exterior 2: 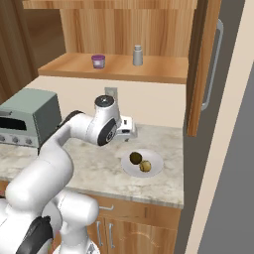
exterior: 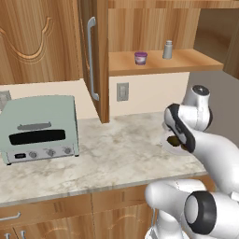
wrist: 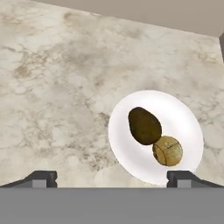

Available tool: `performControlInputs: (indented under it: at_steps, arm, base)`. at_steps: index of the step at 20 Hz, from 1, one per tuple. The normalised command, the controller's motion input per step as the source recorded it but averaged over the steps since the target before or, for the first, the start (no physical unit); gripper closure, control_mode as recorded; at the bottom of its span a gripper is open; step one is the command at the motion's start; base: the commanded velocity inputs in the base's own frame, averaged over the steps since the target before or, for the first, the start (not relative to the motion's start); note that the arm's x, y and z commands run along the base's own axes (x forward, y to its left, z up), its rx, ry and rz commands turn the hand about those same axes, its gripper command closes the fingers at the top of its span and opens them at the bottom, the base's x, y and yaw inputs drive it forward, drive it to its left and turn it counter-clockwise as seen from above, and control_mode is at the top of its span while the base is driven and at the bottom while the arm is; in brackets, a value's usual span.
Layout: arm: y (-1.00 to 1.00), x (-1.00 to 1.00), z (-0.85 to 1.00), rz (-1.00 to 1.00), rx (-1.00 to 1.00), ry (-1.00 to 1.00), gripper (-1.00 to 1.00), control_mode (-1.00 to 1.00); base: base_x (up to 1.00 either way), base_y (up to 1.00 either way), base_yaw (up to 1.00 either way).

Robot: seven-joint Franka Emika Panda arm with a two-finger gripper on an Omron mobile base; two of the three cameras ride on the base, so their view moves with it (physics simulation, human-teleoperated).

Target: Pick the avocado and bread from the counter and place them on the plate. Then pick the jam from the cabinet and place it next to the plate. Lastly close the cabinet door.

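On the plate (wrist: 183, 118) the avocado (wrist: 144, 125) and bread (wrist: 167, 150) are lying touching, so that step reads as done. Above them the gripper (wrist: 112, 178) is hovering wide open, holding nothing. Next, the jam (exterior 2: 98, 61) is waiting on the cabinet (exterior 2: 119, 67) shelf, beside a shaker (exterior 2: 137, 55), door (exterior: 95, 56) standing open for access.

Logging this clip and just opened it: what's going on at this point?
The arm hovers over the counter with its gripper open and empty. The avocado and bread already lie touching on the plate. The jam sits on the cabinet shelf beside a grey shaker, and the cabinet door stands open.
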Motion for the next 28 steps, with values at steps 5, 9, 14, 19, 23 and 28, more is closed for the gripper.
performControlInputs:
  at_steps: [5,9,14,19,23,28]
  arm:
    - [0.29,-0.26,0.48,-0.05,0.00,-0.05,-1.00,-1.00]
    - [0.29,-0.18,0.44,-0.04,0.00,-0.09,-1.00,-1.00]
    - [0.31,-0.10,0.42,-0.02,0.00,-0.05,-1.00,-1.00]
    - [0.27,-0.02,0.47,-0.01,0.00,-0.03,-1.00,-1.00]
    - [0.20,0.00,0.51,0.00,0.00,-0.04,-1.00,-1.00]
    - [0.12,0.00,0.50,0.00,0.00,-0.03,-1.00,-1.00]
  base:
    - [0.00,0.00,0.00]
    - [0.00,0.00,0.00]
    - [0.00,0.00,0.00]
    - [0.00,0.00,0.00]
    - [0.00,0.00,0.00]
    - [0.00,0.00,0.00]
